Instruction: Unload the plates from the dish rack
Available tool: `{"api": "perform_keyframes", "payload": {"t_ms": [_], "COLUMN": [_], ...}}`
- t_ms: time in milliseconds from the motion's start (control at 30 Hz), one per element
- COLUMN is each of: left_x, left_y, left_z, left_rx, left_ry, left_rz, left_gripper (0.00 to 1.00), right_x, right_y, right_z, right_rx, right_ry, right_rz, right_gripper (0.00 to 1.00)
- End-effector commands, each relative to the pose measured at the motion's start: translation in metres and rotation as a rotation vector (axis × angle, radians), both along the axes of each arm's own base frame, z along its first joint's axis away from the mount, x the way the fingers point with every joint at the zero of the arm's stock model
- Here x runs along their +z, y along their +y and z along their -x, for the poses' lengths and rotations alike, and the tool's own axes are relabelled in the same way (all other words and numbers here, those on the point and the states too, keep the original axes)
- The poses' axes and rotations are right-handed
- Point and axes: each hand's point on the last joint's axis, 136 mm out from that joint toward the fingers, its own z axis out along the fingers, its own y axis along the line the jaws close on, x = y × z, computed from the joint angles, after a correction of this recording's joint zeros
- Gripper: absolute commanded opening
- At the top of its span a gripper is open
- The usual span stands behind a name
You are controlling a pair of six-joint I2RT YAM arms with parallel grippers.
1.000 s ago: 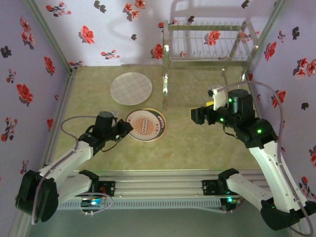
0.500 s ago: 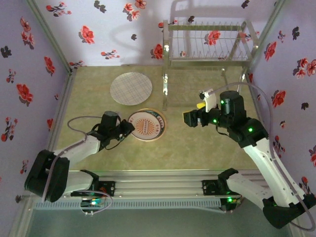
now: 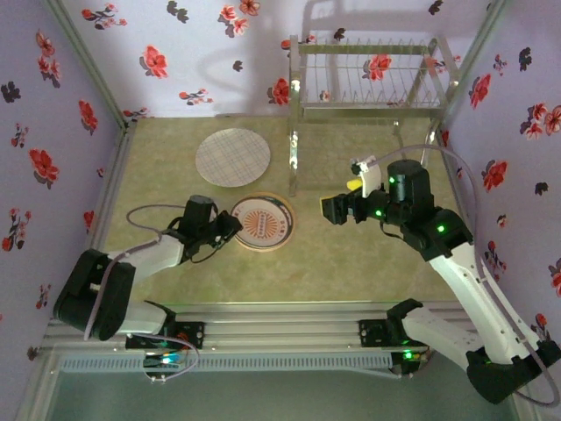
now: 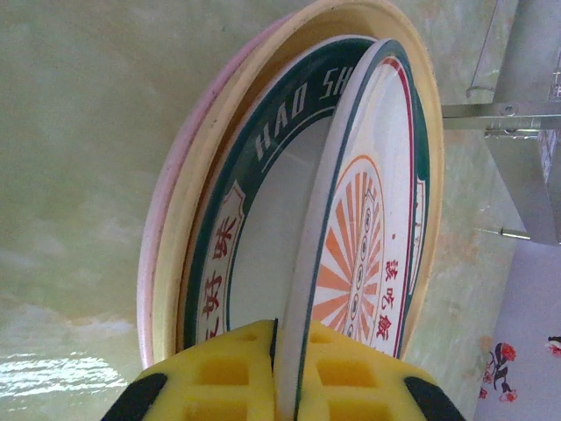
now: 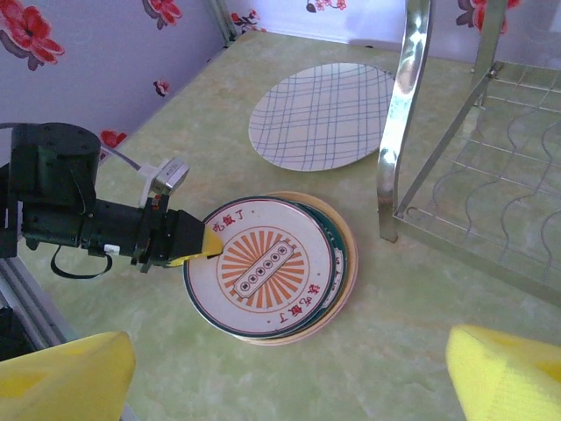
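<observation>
A stack of plates (image 3: 260, 223) lies on the table left of centre. The top plate (image 5: 263, 267) is white with orange rays. Under it sit a teal-rimmed plate (image 4: 254, 202), a yellow one (image 4: 425, 114) and a pink one (image 4: 158, 228). My left gripper (image 4: 285, 377) is shut on the top plate's near rim, which is lifted slightly off the stack on that side. My right gripper (image 3: 329, 210) hangs open to the right of the stack, its yellow pads (image 5: 504, 373) wide apart. The dish rack (image 3: 368, 74) stands at the back right.
A cream plate with a blue grid pattern (image 3: 232, 157) lies flat behind the stack. One tall rack leg (image 5: 399, 132) stands just right of the stack. Flowered walls close in the left, back and right sides.
My left gripper has crept right toward the stack, still shut on the plate's rim. The right gripper has moved left toward the stack and its jaws have opened wider.
</observation>
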Motion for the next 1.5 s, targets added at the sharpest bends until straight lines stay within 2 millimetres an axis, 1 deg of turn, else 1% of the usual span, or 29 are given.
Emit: {"api": "perform_keyframes", "payload": {"t_ms": [0,133,267,500,667,967,1133,1300,1467], "left_x": [0.001,-0.003,-0.005,-0.002,-0.004,0.000,-0.003,-0.008,-0.006], "left_y": [-0.002,-0.002,-0.002,-0.003,0.003,0.008,0.007,0.004,0.008], "left_z": [-0.008,-0.008,-0.006,-0.005,-0.001,0.002,0.005,0.005,0.006], "left_rx": [-0.016,-0.018,-0.022,-0.043,-0.041,-0.073,-0.111,-0.137,-0.141], "left_ry": [-0.017,0.001,0.016,0.039,0.096,0.175,0.227,0.253,0.270], "left_rz": [-0.012,-0.021,-0.028,-0.056,-0.109,-0.247,-0.340,-0.389,-0.465], "left_gripper": [0.00,0.00,0.12,0.28,0.40,0.47,0.48,0.48,0.50], "right_x": [0.003,0.003,0.003,0.005,0.006,0.009,0.010,0.009,0.009], "right_y": [0.005,0.005,0.004,0.004,0.003,0.003,0.003,0.002,0.000], "right_z": [0.000,0.001,-0.001,-0.002,-0.003,-0.004,-0.004,-0.004,-0.003], "right_rx": [0.022,0.021,0.012,0.003,-0.006,-0.015,-0.020,-0.024,-0.029], "right_ry": [-0.021,-0.015,-0.014,-0.011,-0.008,-0.012,-0.011,-0.011,-0.010], "right_rz": [-0.010,-0.011,-0.010,-0.018,-0.022,-0.030,-0.032,-0.029,-0.025], "right_gripper": [0.93,0.93,0.93,0.94,0.94,0.95,0.95,0.95,0.95]}}
